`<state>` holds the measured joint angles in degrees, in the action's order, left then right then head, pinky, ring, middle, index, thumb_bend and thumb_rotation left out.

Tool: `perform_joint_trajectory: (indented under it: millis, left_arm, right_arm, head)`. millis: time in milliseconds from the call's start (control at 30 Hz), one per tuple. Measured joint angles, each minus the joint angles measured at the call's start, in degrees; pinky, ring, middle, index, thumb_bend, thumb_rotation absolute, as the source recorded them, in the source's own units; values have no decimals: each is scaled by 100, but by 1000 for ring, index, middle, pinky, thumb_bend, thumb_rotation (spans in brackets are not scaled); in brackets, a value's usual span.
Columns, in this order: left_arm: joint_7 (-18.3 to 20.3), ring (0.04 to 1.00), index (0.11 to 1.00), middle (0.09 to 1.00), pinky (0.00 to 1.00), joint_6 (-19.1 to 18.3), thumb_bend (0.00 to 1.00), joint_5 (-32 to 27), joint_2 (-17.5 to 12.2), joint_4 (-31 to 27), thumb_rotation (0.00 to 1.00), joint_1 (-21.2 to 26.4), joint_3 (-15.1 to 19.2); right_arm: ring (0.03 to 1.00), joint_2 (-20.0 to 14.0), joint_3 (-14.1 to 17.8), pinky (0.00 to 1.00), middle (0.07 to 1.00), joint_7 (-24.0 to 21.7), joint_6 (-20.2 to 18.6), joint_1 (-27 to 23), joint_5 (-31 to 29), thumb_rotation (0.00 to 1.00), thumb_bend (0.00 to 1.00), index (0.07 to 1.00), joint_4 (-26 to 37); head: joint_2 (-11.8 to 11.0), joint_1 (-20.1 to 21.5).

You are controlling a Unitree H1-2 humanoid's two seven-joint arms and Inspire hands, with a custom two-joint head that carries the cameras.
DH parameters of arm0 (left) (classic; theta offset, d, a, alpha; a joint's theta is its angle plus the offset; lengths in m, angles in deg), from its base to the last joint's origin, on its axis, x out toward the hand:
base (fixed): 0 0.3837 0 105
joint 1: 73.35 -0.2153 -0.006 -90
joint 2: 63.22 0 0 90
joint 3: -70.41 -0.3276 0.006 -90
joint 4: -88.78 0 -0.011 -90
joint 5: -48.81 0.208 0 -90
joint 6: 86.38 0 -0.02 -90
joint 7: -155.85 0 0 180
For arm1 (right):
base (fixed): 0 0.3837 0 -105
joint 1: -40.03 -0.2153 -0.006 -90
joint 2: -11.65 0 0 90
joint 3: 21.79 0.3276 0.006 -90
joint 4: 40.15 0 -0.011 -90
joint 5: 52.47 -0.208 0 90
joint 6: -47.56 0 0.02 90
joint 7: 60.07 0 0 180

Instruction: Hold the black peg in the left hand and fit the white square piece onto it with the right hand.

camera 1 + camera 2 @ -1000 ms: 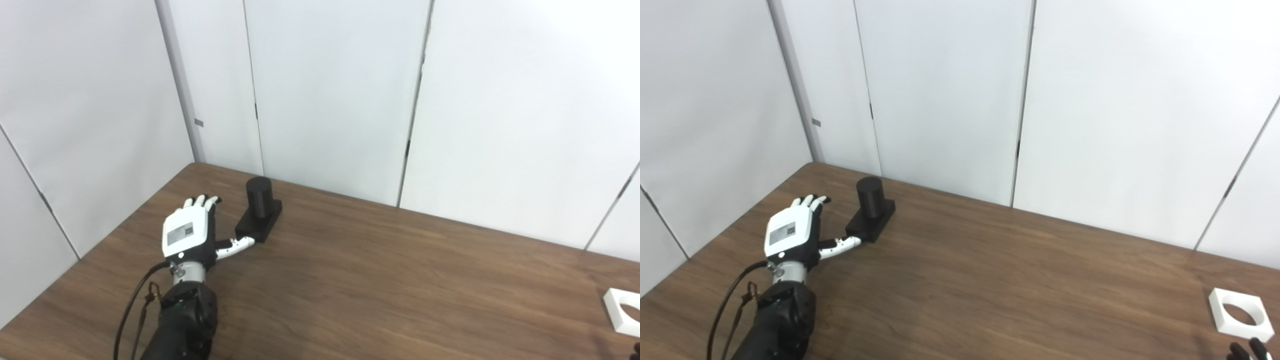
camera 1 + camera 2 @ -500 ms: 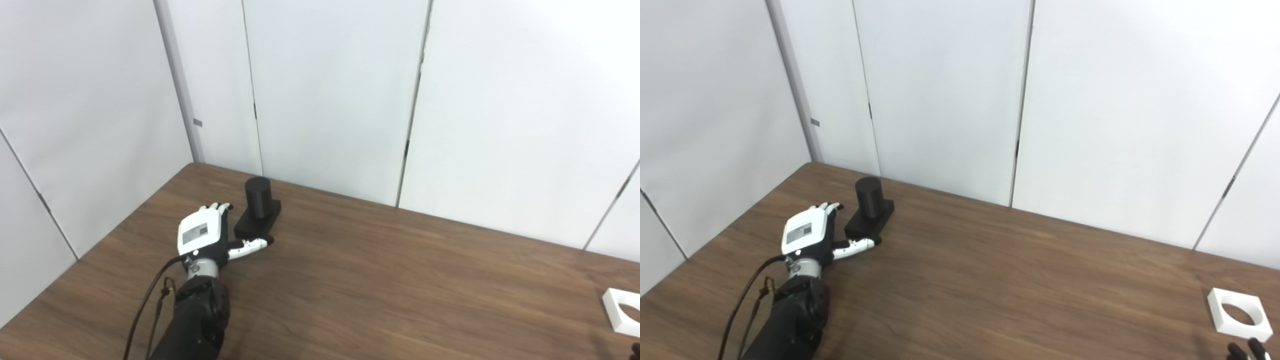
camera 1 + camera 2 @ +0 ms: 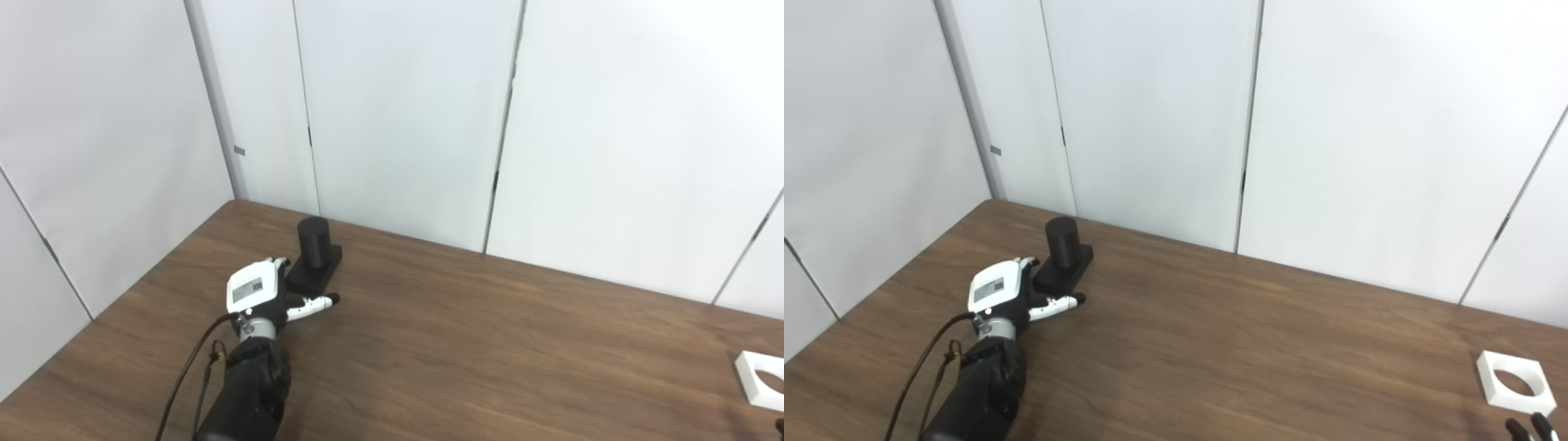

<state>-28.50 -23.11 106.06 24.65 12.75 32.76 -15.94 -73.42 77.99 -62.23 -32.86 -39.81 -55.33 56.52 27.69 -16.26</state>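
1. Left hand (image 3: 254,295) sits low over the wooden table (image 3: 465,343) at about nine o'clock in the scene, its white back plate facing up.
2. Its fingers (image 3: 280,263) point toward one o'clock and reach along the left side of the black peg's base; the thumb (image 3: 315,301) sticks out to the right across the base's near end.
3. Fingers and thumb are spread, not closed around anything; whether they touch the base cannot be told.
4. A dark forearm (image 3: 248,392) with a loose black cable (image 3: 184,383) runs from the wrist down to the bottom edge at seven o'clock.
5. Black peg (image 3: 313,242), a short upright cylinder on a flat rectangular black base (image 3: 315,275), stands on the table just beyond the hand, at its one o'clock, close to the back left corner of the tabletop.
6. White square piece (image 3: 1515,386) with a round hole in it lies flat on the table, well apart from the peg, at about four o'clock near the right edge.
7. Right hand (image 3: 1528,427) shows only as dark fingertips at the bottom right corner, just below the white piece and not touching it; whether it is spread or clenched cannot be told.
8. Plain white wall panels (image 3: 398,110) stand behind the table from ten o'clock round to two.
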Motion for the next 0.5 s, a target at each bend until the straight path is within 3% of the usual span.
perform_joint_trajectory:
  millis: [167,500]
  left_arm:
    - [-39,930,857,921,907,-1,978,113,14,233,778,115,68]
    - [-167,918,854,915,889,-2,962,557,158,724,795,385,149]
  right_arm:
    - [969,-33,-42,957,981,-119,-15,12,-109,996,804,1000,19]
    - [977,-41,-3,1000,974,-236,-29,6,-490,991,792,1000,-5]
  head:
    - [0,0]
    - [18,18]
